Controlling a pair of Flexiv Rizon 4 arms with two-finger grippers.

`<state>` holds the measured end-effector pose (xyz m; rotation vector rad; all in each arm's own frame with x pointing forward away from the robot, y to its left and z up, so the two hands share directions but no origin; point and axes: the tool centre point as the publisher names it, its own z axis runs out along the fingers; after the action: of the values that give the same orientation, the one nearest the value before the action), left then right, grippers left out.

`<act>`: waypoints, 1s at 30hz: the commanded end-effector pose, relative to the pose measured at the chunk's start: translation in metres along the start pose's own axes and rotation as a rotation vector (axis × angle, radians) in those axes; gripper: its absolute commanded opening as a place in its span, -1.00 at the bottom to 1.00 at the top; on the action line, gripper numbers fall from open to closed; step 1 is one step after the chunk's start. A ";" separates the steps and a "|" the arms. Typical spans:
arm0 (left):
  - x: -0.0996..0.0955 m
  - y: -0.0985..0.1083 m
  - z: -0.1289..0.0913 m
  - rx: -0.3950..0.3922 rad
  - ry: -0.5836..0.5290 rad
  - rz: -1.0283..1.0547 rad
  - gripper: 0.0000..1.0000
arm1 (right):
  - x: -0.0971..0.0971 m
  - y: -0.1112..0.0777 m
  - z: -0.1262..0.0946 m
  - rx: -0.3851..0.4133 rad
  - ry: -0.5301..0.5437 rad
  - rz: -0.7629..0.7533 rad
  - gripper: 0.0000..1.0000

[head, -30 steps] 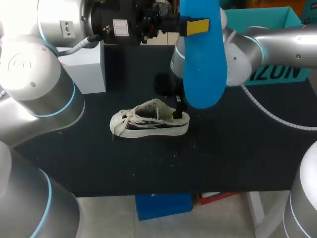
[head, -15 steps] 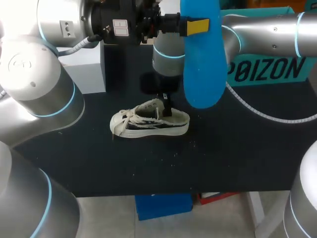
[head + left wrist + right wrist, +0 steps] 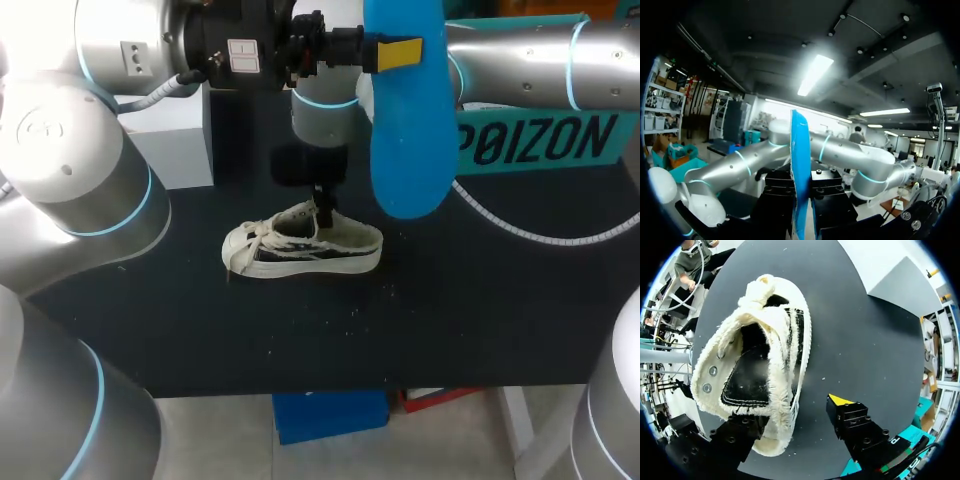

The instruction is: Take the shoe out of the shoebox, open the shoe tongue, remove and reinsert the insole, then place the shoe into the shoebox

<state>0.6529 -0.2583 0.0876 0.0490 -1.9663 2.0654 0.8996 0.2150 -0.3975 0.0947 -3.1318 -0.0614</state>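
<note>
A cream low-top shoe (image 3: pixel 300 246) with black side panels lies on its sole on the black table (image 3: pixel 450 320), toe to the left. My right gripper (image 3: pixel 325 205) points down at the shoe's opening. In the right wrist view the shoe (image 3: pixel 760 355) has its side wall between the gripper's (image 3: pixel 792 412) parted fingers. One finger is over the inside; the yellow-tipped one (image 3: pixel 841 401) stands off the outside, not touching. My left gripper (image 3: pixel 398 52) is raised high, shut on a blue insole (image 3: pixel 408 110) that hangs toe-down. The insole (image 3: pixel 800 180) shows edge-on between its fingers.
The teal shoebox (image 3: pixel 535 140) stands at the back right, behind my right arm. A white and grey box (image 3: pixel 175 135) stands at the back left. Bare table lies in front of the shoe, down to the near edge.
My right gripper has slid left along the shoe from the heel to the middle of the opening, and its fingers have narrowed. The left arm and insole have not moved.
</note>
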 end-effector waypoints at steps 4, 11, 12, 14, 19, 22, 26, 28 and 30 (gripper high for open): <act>0.000 0.000 0.001 -0.002 -0.002 0.000 -1.00 | -0.003 0.003 0.004 0.006 0.005 0.001 -1.00; 0.000 0.000 0.001 -0.002 -0.002 0.000 -1.00 | -0.003 0.003 0.004 0.006 0.005 0.001 -1.00; 0.000 0.000 0.001 -0.002 -0.002 0.000 -1.00 | -0.003 0.003 0.004 0.006 0.005 0.001 -1.00; 0.000 0.000 0.001 -0.002 -0.002 0.000 -1.00 | -0.003 0.003 0.004 0.006 0.005 0.001 -1.00; 0.000 0.000 0.001 -0.002 -0.002 0.000 -1.00 | -0.003 0.003 0.004 0.006 0.005 0.001 -1.00; 0.000 0.000 0.001 -0.002 -0.002 0.000 -1.00 | -0.003 0.003 0.004 0.006 0.005 0.001 -1.00; 0.000 0.000 0.001 -0.002 -0.002 0.000 -1.00 | -0.004 0.000 -0.003 0.024 0.007 0.070 -1.00; 0.000 0.000 0.001 -0.002 -0.002 0.000 -1.00 | -0.004 -0.003 -0.022 -0.004 -0.003 0.149 -1.00; 0.000 0.000 0.001 -0.002 -0.002 0.000 -1.00 | -0.004 -0.008 -0.044 -0.043 -0.001 0.267 -1.00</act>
<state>0.6529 -0.2583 0.0876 0.0490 -1.9663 2.0655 0.9081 0.2177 -0.3879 -0.1453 -3.1229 -0.0702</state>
